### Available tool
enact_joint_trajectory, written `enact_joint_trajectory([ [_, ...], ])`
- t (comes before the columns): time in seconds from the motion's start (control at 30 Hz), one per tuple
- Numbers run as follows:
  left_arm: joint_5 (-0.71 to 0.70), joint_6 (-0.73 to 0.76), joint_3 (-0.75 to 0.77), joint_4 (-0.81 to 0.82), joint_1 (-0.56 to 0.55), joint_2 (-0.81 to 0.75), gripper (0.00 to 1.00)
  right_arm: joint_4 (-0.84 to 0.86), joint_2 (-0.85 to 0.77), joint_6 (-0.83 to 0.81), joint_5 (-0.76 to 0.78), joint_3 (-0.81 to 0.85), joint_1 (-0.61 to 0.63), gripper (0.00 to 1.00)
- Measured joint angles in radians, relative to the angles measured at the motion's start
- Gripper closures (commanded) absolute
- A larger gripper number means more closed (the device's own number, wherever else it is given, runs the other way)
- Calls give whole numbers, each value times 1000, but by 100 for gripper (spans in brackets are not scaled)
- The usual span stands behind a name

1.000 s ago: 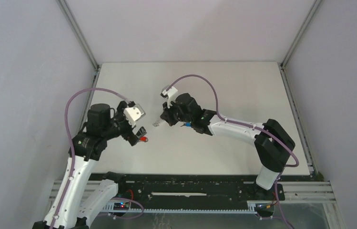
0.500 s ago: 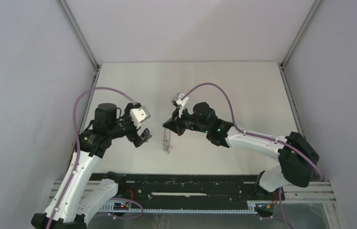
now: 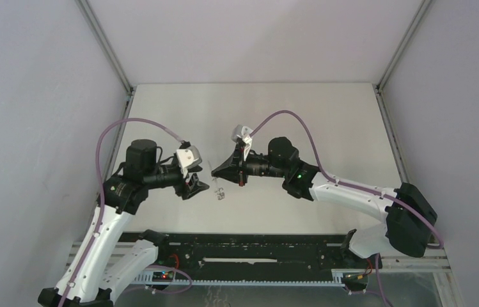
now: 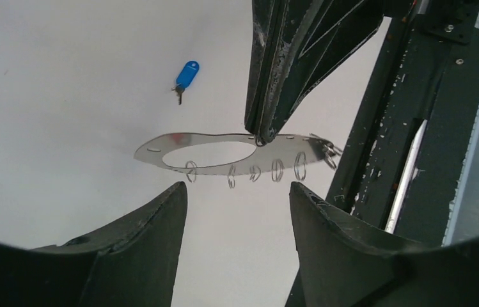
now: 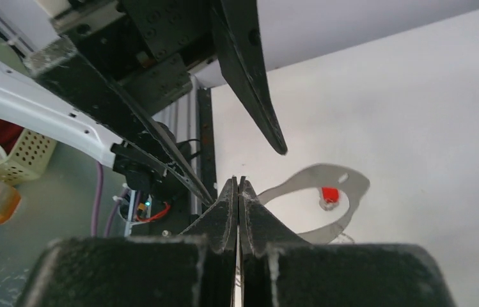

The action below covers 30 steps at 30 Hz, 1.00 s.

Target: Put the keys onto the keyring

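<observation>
The keyring (image 4: pixel 150 153) is a flat grey metal ring with several small wire loops along its lower rim. My right gripper (image 5: pixel 238 182) is shut on its rim and holds it in the air, just beyond the tips of my left gripper (image 4: pixel 236 188). The left gripper is open and empty. In the top view the keyring (image 3: pixel 219 192) hangs between the left gripper (image 3: pixel 199 185) and the right gripper (image 3: pixel 216 173). The blue key (image 4: pixel 187 73) lies on the white table beyond the ring. The red key (image 5: pixel 330 194) shows through the keyring (image 5: pixel 352 182), on the table.
The black rail (image 3: pixel 256 246) runs along the table's near edge, close under both grippers, and also shows in the left wrist view (image 4: pixel 416 96). White walls and metal frame posts (image 3: pixel 105 48) close in the table (image 3: pixel 326 115) on three sides.
The right arm has swung toward the near edge and the left arm, carrying the keyring up to the left gripper. The red key seen at the left gripper a second ago is now hidden under that gripper in the top view.
</observation>
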Motion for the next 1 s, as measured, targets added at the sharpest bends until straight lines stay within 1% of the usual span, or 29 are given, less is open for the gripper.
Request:
enact_joint_trajectory([
  [0.2, 30, -76, 0, 14, -1, -6, 51, 60, -1, 57, -43, 0, 10, 100],
  [0.37, 72, -129, 12, 18, -2, -17, 57, 114, -1, 104, -66, 0, 24, 100],
  [0.43, 89, -141, 25, 18, -2, -25, 58, 132, -1, 120, -74, 0, 27, 100],
  [0.53, 114, -151, 37, 17, -2, -43, 54, 154, -1, 135, -80, 0, 31, 100],
  [0.63, 150, -161, 47, 18, -2, -58, 53, 167, -1, 145, -85, 0, 35, 100],
  [0.67, 158, -163, 50, 18, -2, -63, 55, 174, -1, 148, -86, 0, 36, 100],
  [0.77, 176, -169, 51, 17, -2, -71, 70, 188, -1, 156, -93, 0, 39, 100],
  [0.8, 182, -172, 53, 16, -2, -72, 74, 190, -1, 157, -93, 0, 39, 100],
  [0.83, 194, -177, 55, 15, -2, -71, 75, 190, -1, 160, -93, 0, 39, 100],
  [1.0, 211, -185, 65, 10, -2, -69, 75, 205, -1, 174, -101, 0, 40, 100],
])
